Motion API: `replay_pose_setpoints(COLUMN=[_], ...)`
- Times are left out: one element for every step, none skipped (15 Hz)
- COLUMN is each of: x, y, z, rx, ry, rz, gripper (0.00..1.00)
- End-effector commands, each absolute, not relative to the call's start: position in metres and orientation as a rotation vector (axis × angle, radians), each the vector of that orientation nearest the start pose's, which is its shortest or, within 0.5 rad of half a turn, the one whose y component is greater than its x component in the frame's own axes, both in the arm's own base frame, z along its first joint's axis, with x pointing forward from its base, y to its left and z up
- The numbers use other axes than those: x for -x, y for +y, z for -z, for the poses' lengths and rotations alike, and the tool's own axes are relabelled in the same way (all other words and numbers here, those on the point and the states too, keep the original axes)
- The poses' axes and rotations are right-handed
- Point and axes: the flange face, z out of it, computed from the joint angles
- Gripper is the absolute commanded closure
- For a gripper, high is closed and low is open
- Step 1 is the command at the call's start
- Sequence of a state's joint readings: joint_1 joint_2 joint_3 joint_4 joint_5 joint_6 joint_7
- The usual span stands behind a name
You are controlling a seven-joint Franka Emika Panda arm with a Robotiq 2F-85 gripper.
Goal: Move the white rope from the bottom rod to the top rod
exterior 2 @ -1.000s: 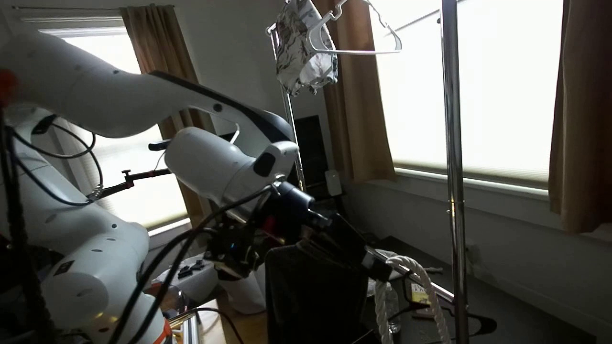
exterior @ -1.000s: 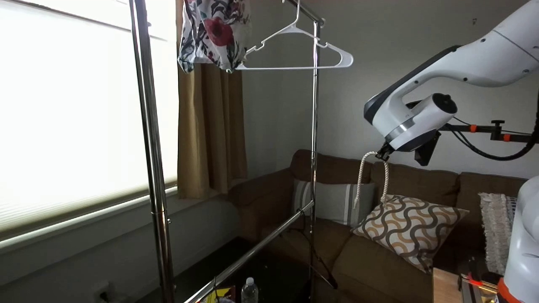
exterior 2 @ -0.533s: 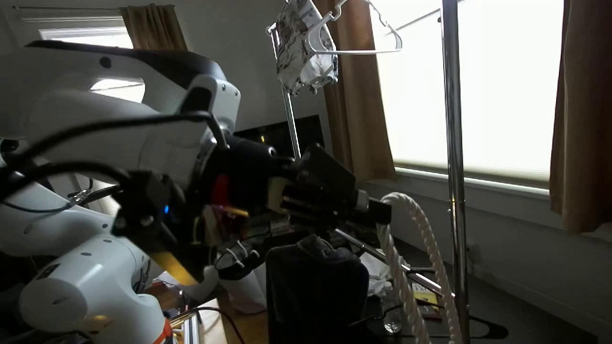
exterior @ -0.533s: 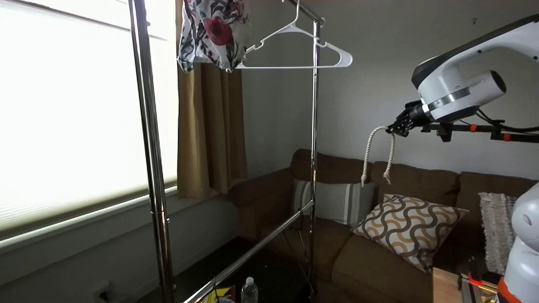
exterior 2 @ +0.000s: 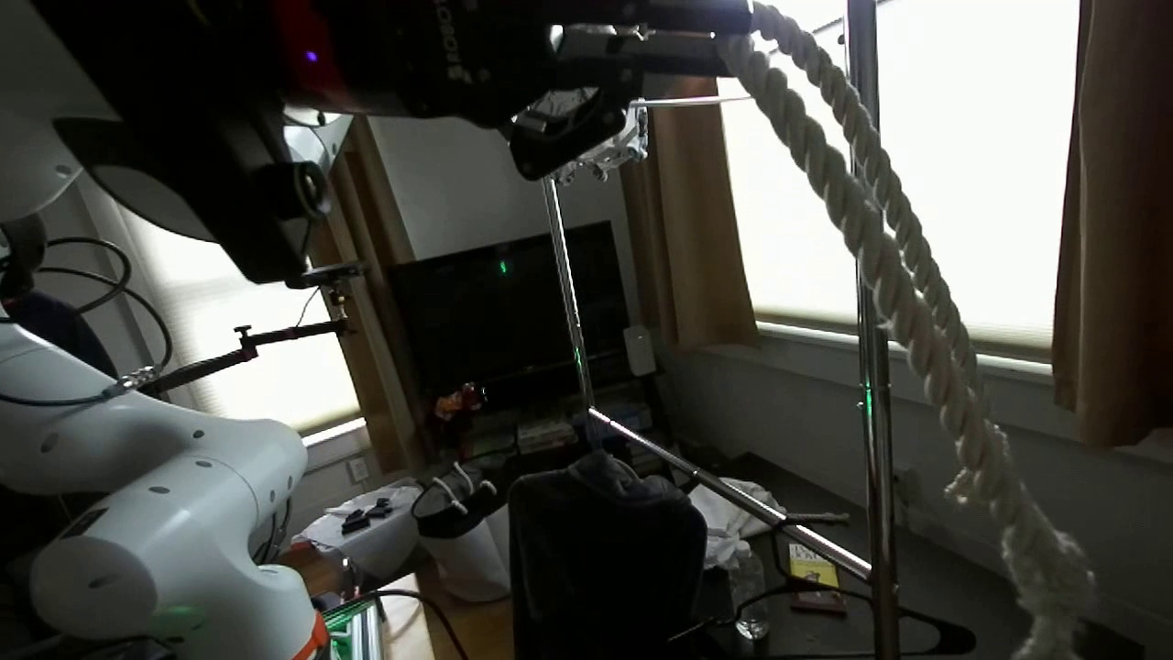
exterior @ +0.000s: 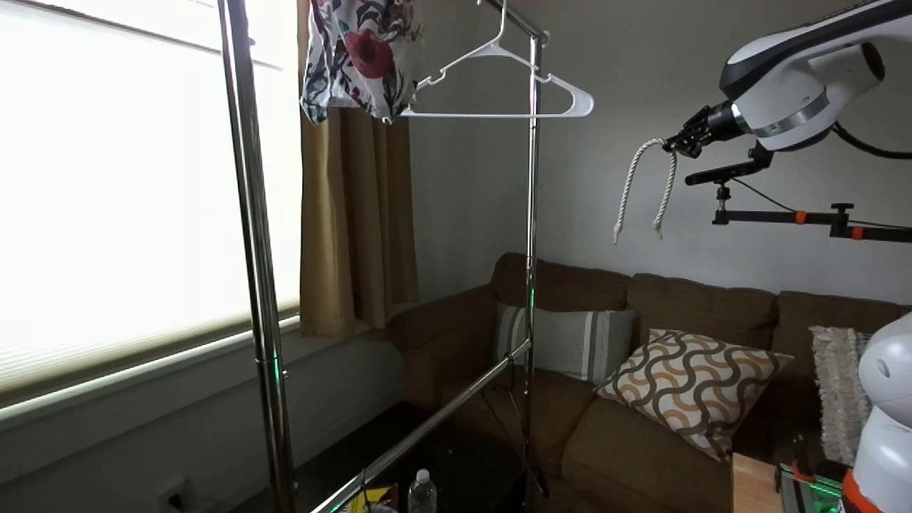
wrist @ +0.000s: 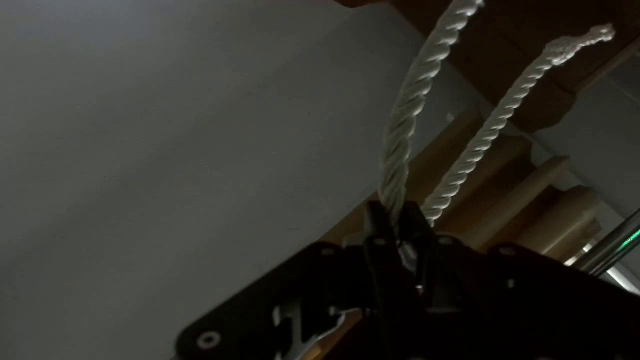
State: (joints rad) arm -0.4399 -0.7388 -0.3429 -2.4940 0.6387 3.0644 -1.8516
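Wrist view shows the gripper (wrist: 395, 214) pinched on the rope (wrist: 401, 125); in an exterior view, the rope hangs apart from the top rod (exterior: 521, 21).

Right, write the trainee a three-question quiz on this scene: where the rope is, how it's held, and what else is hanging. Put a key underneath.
1. True or false: the white rope is draped over the top rod.
2. Multiple choice: what pattern is on the cloth that hangs beside the white hanger? a) plaid b) polka dots c) flowers
3. Fill in the missing word: the white rope is pinched partway along, so its two ____ hang free.

Key: 1. False; it hangs from the gripper. 2. c. 3. Ends.
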Motion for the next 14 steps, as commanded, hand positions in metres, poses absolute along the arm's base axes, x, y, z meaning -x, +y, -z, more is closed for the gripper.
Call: replay_pose_setpoints(x=[-0.209,-0.22,-0.226,-0.23,-0.234,-0.236,-0.242,-0.246,-0.252,-0.259,-0.265,-0.271,-0.278,-0.289], y=[-0.333,-0.338,-0.342,-0.348,-0.356,-0.361,-0.37,-0.377,-0.384,-0.386,-0.387,-0.387,-0.385,-0.377], z=[-0.644,-0.659,-0.673,-0.689,-0.707,-0.723,-0.74,-0.755,-0.772,-0.789,-0.808,-0.824,-0.84,-0.864], rx=[-1.945,-1.929,-1.917,-1.895,-1.878,-1.868,-1.862,-1.849,-1.829,-1.804,-1.766,-1.733,-1.687,-1.633], ry=[0.371,0.337,0.292,0.26,0.231,0.217,0.199,0.191,0.19,0.198,0.218,0.229,0.248,0.261], rz=[-1.089,-1.099,-1.12,-1.117,-1.113,-1.118,-1.102,-1.098,-1.102,-1.111,-1.128,-1.141,-1.157,-1.195], gripper=[0.97,0.97,0.97,0.97,0.97,0.97,0.97,0.97,0.97,0.97,0.97,0.97,0.97,0.97])
